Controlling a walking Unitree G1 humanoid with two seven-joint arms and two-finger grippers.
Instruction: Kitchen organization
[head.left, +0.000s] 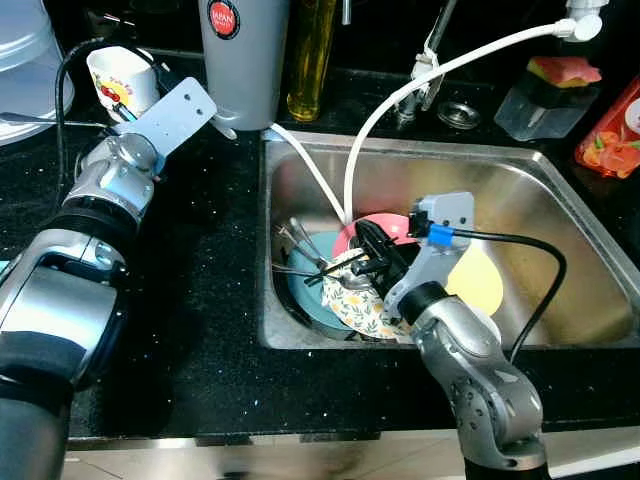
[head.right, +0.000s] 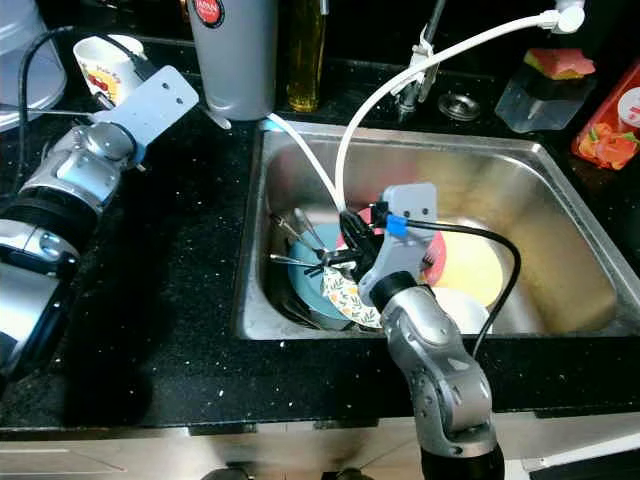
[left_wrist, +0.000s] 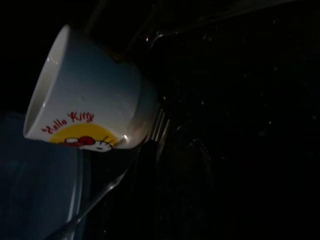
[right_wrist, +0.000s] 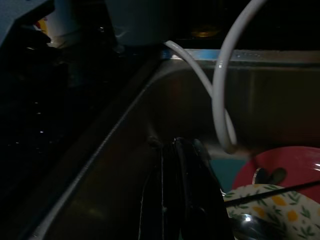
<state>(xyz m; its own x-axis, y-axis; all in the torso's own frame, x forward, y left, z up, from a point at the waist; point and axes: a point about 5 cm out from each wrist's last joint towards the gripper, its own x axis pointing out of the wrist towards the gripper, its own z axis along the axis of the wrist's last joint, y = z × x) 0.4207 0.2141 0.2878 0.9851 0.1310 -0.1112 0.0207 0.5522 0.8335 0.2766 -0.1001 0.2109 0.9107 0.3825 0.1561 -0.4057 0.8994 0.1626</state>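
Observation:
My right gripper (head.left: 368, 250) is down in the steel sink (head.left: 560, 190), its black fingers (right_wrist: 176, 200) pressed together just above a floral bowl (head.left: 362, 308). Around it lie a pink plate (head.left: 388, 226), a yellow plate (head.left: 480, 282), a teal dish (head.left: 303, 288) and metal utensils (head.left: 300, 240). A thin dark stick (right_wrist: 280, 192) lies across the floral bowl. My left gripper (head.left: 156, 135) reaches to the back left of the black counter, right beside a white cartoon cup (head.left: 118, 80) (left_wrist: 85, 100). A metal fork (left_wrist: 159, 126) lies by the cup.
A white hose (head.left: 420, 75) loops from the tap into the sink. A grey jug (head.left: 245, 60) and an oil bottle (head.left: 310, 55) stand behind the sink's left corner. A sponge box (head.left: 550, 95) and an orange packet (head.left: 615, 135) sit at the back right. A clear tub (head.left: 25, 60) stands far left.

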